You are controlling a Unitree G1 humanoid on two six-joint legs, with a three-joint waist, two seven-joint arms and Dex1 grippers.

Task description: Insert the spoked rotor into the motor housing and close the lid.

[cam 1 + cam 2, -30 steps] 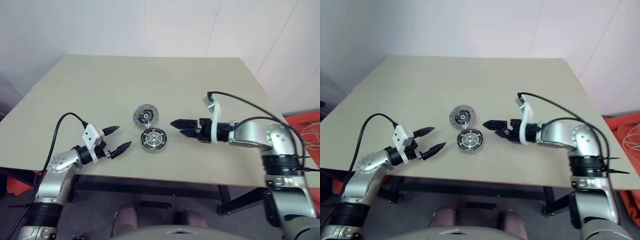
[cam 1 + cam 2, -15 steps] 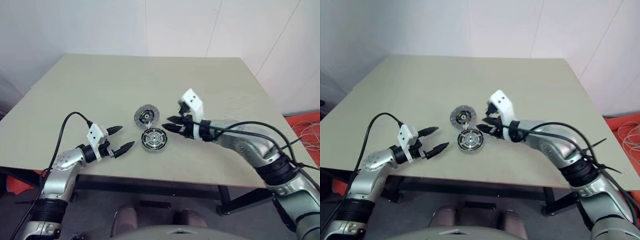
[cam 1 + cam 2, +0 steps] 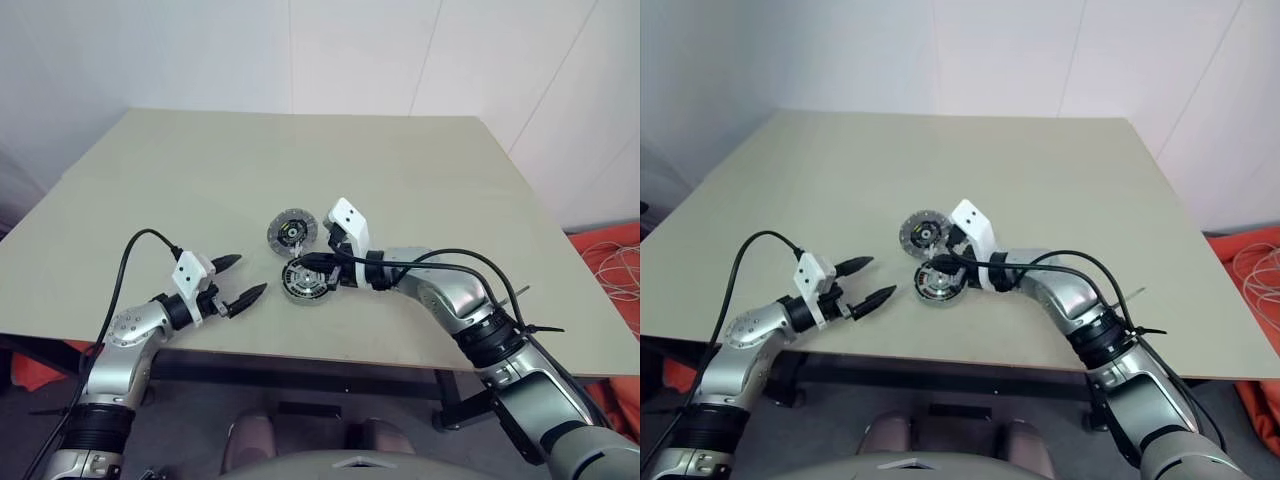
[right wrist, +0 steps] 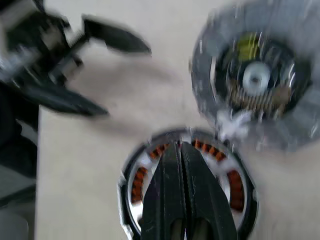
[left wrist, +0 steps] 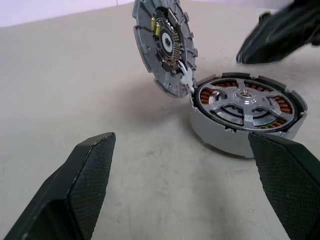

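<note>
Spoked rotor (image 5: 243,102) seen already seated in motor housing (image 5: 215,137), directly beneath clenched, empty right gripper (image 4: 181,165). Lid (image 5: 165,42) tilted open just beyond, closing judged remaining. Left gripper (image 3: 242,282) released, held near housing, apart.

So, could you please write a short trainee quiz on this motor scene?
1. True or false: the rotor already sits in the housing.
2. Which gripper is shut: left or right?
3. The lid is: A closed on the housing, B open beside it, C held by the left gripper.

Key: 1 true; 2 right; 3 B.
</note>
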